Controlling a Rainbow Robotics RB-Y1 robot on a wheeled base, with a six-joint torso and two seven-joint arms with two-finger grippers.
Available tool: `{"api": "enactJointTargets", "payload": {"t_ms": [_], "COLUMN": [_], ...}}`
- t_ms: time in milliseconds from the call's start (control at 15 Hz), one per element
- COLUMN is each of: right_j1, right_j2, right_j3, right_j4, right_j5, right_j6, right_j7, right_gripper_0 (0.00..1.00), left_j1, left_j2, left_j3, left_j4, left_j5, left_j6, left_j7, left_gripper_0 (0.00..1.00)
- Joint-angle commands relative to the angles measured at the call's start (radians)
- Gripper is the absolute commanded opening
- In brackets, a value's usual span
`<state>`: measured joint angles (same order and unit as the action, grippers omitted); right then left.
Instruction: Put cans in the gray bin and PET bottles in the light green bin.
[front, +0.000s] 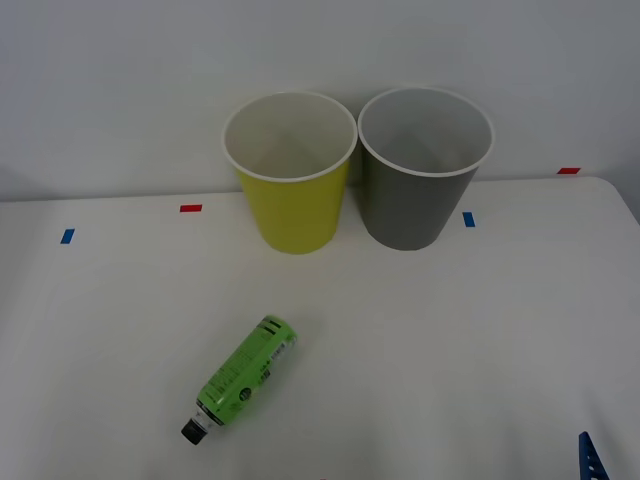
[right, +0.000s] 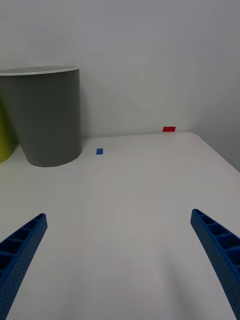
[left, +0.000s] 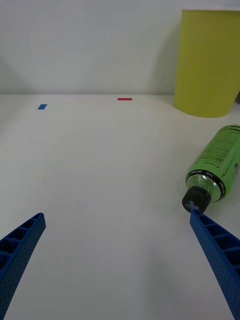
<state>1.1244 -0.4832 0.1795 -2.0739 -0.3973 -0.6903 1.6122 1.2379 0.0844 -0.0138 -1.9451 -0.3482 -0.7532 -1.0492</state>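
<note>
A PET bottle (front: 245, 375) with a bright green label and a black cap lies on its side on the white table (front: 480, 340), cap toward the front edge. Behind it stand the light green bin (front: 292, 205) and, to its right, the gray bin (front: 410, 200), both upright and touching. My left gripper (left: 116, 215) is open low over the table, and the bottle's cap (left: 196, 200) sits just ahead of one fingertip. My right gripper (right: 119, 215) is open at the front right, well short of the gray bin (right: 47, 117). Cans are out of view.
Small red tape marks (front: 190, 208) and blue tape marks (front: 468, 219) are stuck on the table near the bins. A plain white wall rises right behind the bins. One blue fingertip (front: 590, 458) shows at the front right corner.
</note>
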Motion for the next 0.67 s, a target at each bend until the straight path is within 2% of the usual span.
{"api": "enactJointTargets", "payload": {"t_ms": [67,200,467,667], "right_j1": [0.000,0.000,0.000,0.000], "right_j2": [0.000,0.000,0.000,0.000], "right_j3": [0.000,0.000,0.000,0.000], "right_j4": [0.000,0.000,0.000,0.000], "right_j5": [0.000,0.000,0.000,0.000], "right_j6": [0.000,0.000,0.000,0.000], "right_j7": [0.000,0.000,0.000,0.000], "right_gripper_0": [1.00,1.00,1.00,1.00], "left_j1": [0.000,-0.028,-0.041,-0.095], "left_j2": [0.000,0.017,0.077,0.169], "left_j3": [0.000,-0.006,-0.006,-0.006], "left_j4": [0.000,0.048,0.038,0.038], "left_j5": [0.000,0.000,0.026,0.037], "left_j6": [0.000,0.003,-0.020,0.008], "left_j7": [0.000,-0.002,-0.006,-0.014], "left_gripper_0": [1.00,0.97,0.97,0.97]}}
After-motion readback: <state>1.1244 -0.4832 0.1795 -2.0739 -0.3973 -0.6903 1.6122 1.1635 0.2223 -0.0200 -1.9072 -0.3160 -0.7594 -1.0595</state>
